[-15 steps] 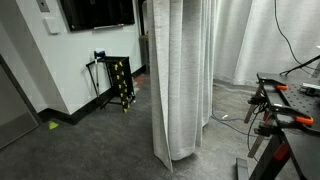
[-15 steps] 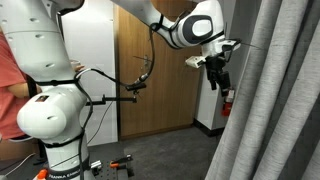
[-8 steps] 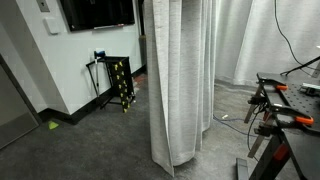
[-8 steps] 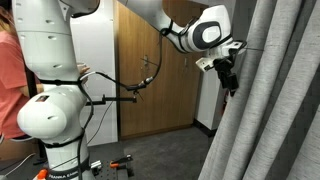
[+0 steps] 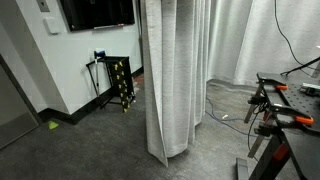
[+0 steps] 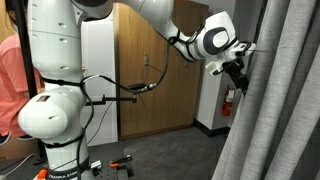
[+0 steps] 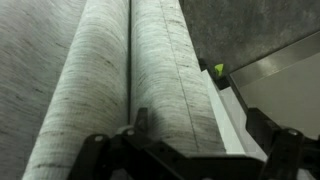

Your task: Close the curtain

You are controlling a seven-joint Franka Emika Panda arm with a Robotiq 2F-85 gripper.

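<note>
The curtain [image 5: 175,80] is a tall light grey-white fabric with vertical folds, hanging to the floor mid-room. It fills the right side of an exterior view [image 6: 285,100]. My gripper [image 6: 237,72] is high up at the curtain's edge, pressed against the fabric. In the wrist view one thick fold of the curtain [image 7: 150,70] runs between my fingers. My gripper [image 7: 185,150] has its jaws wide apart with the fabric lying between them. Two dark fingertips show, at the lower left and lower right.
Smoother white drapes [image 5: 260,40] hang further back. A black rack [image 5: 120,82] stands against the wall under a TV [image 5: 97,12]. A table with clamps [image 5: 285,100] is at the right. A wooden door [image 6: 150,80], a fire extinguisher [image 6: 228,100] and a person [image 6: 8,80] are near the robot.
My arm has swung toward and into the curtain's edge. The curtain's hanging edge has shifted sideways, a little to the left in an exterior view.
</note>
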